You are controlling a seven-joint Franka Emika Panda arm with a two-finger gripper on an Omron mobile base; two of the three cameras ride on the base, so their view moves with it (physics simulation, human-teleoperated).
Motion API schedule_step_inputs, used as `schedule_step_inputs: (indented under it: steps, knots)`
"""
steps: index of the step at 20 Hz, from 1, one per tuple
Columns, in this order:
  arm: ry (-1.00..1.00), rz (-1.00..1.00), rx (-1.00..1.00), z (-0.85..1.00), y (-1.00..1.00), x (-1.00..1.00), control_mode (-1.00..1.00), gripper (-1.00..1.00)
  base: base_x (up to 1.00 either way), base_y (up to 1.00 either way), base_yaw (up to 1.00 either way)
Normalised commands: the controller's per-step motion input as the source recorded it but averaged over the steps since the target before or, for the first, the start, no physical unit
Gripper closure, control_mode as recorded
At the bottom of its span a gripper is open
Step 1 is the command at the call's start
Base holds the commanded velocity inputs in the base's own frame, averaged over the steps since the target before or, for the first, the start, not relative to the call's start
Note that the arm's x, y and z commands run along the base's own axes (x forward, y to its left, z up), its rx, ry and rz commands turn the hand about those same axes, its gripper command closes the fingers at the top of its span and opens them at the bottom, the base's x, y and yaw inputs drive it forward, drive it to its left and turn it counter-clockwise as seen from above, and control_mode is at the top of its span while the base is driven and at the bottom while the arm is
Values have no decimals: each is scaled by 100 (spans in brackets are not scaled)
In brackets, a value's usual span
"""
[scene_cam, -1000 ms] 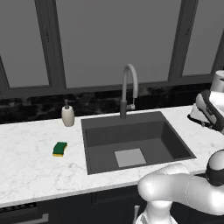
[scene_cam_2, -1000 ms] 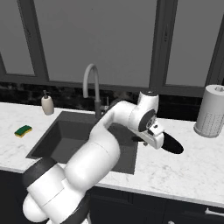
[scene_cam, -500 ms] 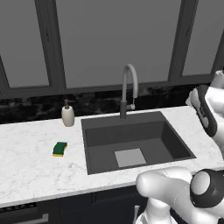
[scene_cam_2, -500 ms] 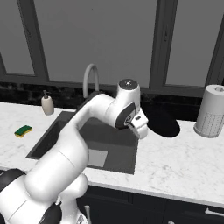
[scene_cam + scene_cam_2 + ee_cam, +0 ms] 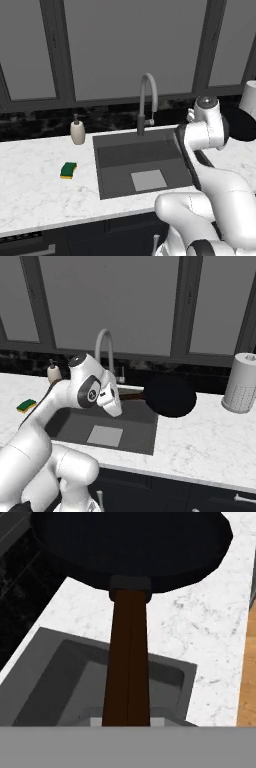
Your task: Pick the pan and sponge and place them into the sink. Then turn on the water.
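The gripper (image 5: 118,402) is closed on the reddish-brown handle of the pan (image 5: 170,396), its jaws fully drawn in around the handle's end. In the right base view the pan is carried clear of the desk (image 5: 210,438), its handle running level from the gripper out to the round black body, which hangs just past the sink's far-right corner, above the marble. In the hand view the handle (image 5: 128,662) runs straight away from the gripper to the pan body, with the corner of the sink (image 5: 75,682) below it and marble beyond.

The sink lies directly beneath and to the robot's left of the gripper, its lighter square (image 5: 148,180) showing on the floor. The arched faucet (image 5: 148,102) stands behind the basin, just beyond the gripper.

The sponge (image 5: 68,170) rests flat on the desk well away from the gripper, on the far side of the sink to the robot's left. A beige soap dispenser (image 5: 77,132) stands behind the sponge, near the backsplash. A paper towel roll (image 5: 242,383) stands upright on the desk past the pan, on the robot's right.
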Motion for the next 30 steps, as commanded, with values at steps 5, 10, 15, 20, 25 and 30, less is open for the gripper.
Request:
schedule_step_inputs:
  steps: [5, 10, 15, 20, 25, 30]
  knots:
    - [-8, -36, -7, 0, 92, 0, -100, 100, 0, 0, 0]
    - [-9, -27, 0, 0, 89, -1, -100, 100, 0, 0, 0]
    - [3, -6, 7, -1, 55, -1, -100, 100, 0, 0, 0]
    - [16, 1, 9, -22, 32, 25, -100, 100, 0, 0, 0]
    - [22, 0, 3, -39, 45, 59, -100, 100, 0, 0, 0]
    - [9, 0, 0, -40, 51, 59, -100, 100, 0, 0, 0]
